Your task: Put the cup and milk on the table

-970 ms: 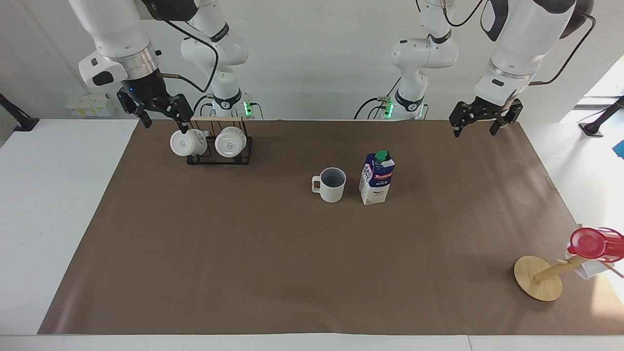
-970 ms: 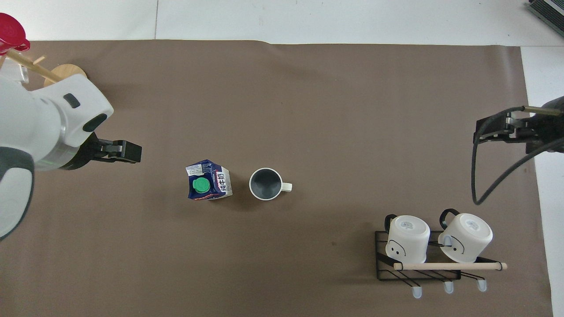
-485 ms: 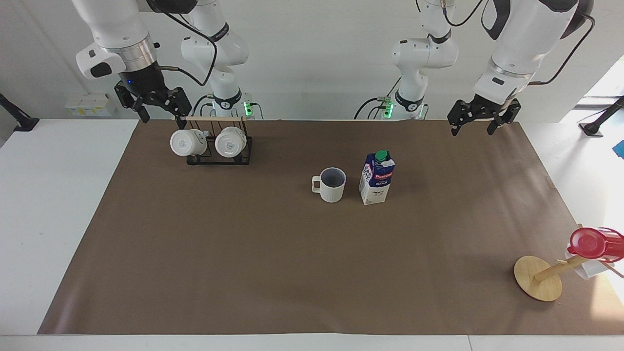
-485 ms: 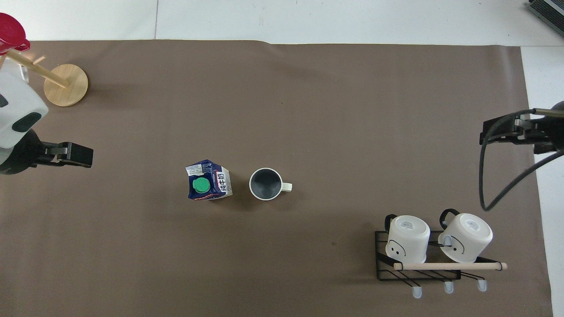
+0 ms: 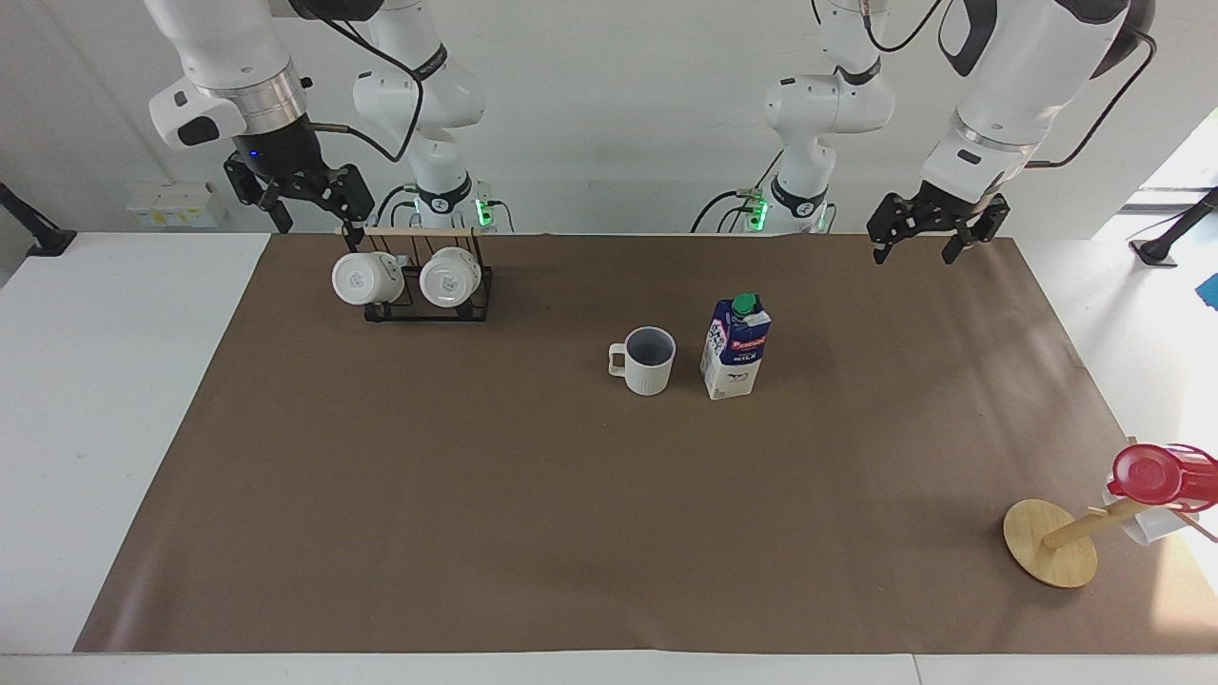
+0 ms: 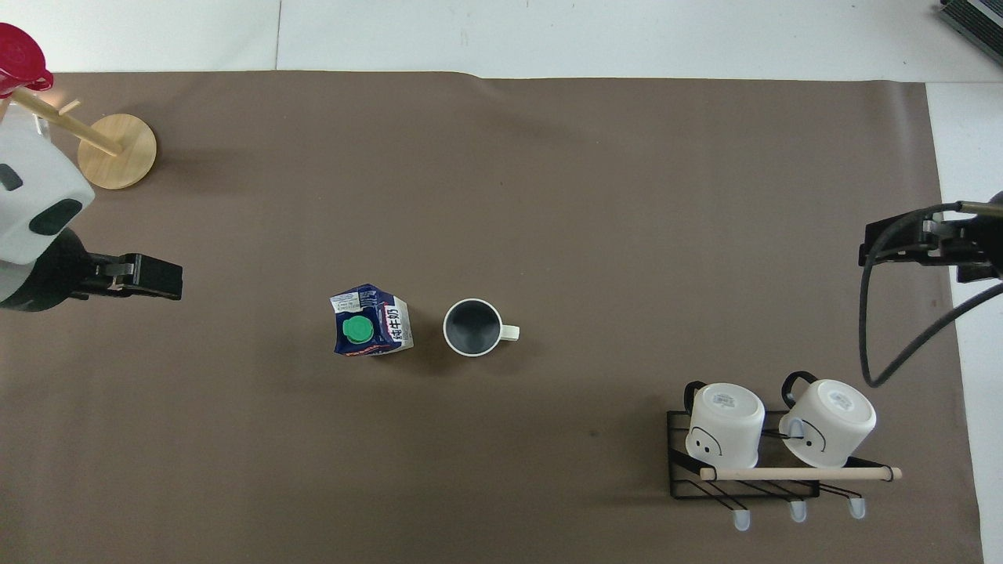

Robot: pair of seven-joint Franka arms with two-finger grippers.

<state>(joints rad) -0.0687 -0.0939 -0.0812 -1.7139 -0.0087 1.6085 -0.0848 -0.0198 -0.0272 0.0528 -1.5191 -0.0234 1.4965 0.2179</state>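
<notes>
With cup at the milk's nine o'clock, placing looks done; left gripper and right gripper hang open, empty.

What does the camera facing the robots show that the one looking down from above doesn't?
Only the facing view shows the arms' bases, and both open grippers whole, left gripper and right gripper, raised and empty. Only the overhead view looks straight down into the cup and onto the milk carton's green cap. Both show cup and milk upright side by side on the table, plus the rack of white mugs.
</notes>
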